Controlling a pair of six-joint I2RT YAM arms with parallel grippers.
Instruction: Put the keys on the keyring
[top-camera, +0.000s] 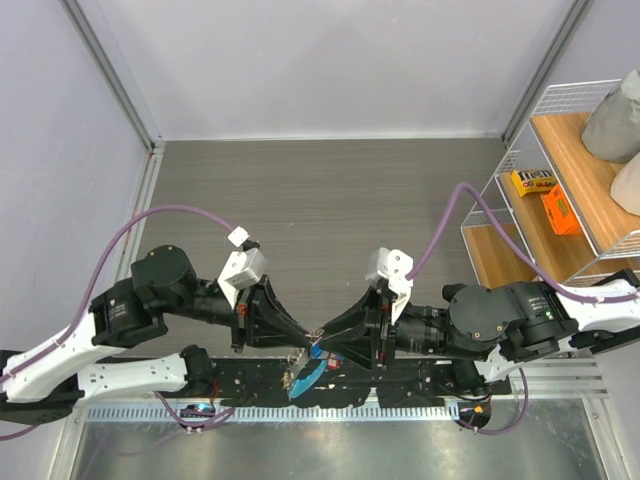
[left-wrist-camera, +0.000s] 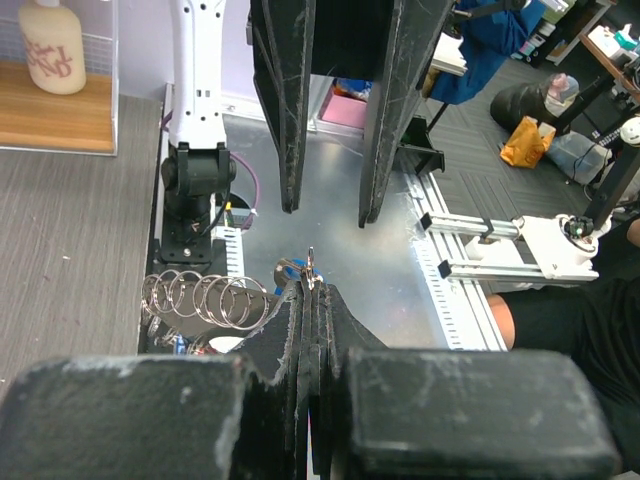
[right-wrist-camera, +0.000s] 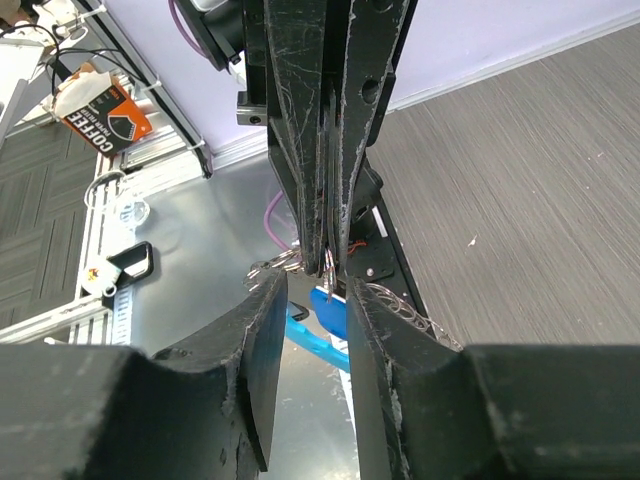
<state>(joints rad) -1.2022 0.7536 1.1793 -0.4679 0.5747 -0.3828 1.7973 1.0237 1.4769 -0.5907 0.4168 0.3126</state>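
- Grip first: our left hand (left-wrist-camera: 311, 296) is squeezed fully together on thin silver metal, and a short sliver (left-wrist-camera: 310, 262) of it pokes out past the tips.
- We cannot tell whether that sliver is a key's blade or the end of the ring wire. None of the keys shows clearly apart from it.
- The keyring (left-wrist-camera: 205, 300) hangs straight off those tips, its silvery coils trailing to one side in the left wrist view. We judge the left hand to be holding the ring itself, up off the table.
- Its light-blue band (right-wrist-camera: 308, 336) curves just below the pinch, as the right wrist view shows.
- Our right hand (right-wrist-camera: 312, 284) faces the left one tip to tip. Its jaws are parted and hold nothing, and the gap lines up with the pinched metal.
- From above, the two hands meet over the near edge of the table (top-camera: 330, 200), with the ring dangling beside them.
- Handling, as we judge it: the ring is light, springy wire that will swing and twist when nudged, and bare metal slips between hard jaws. The blue band looks the firmest place to hold, and gripping there leaves the wire end free.
- A key would be small, stiff and flat, and is best taken by its head so the hole stays clear.
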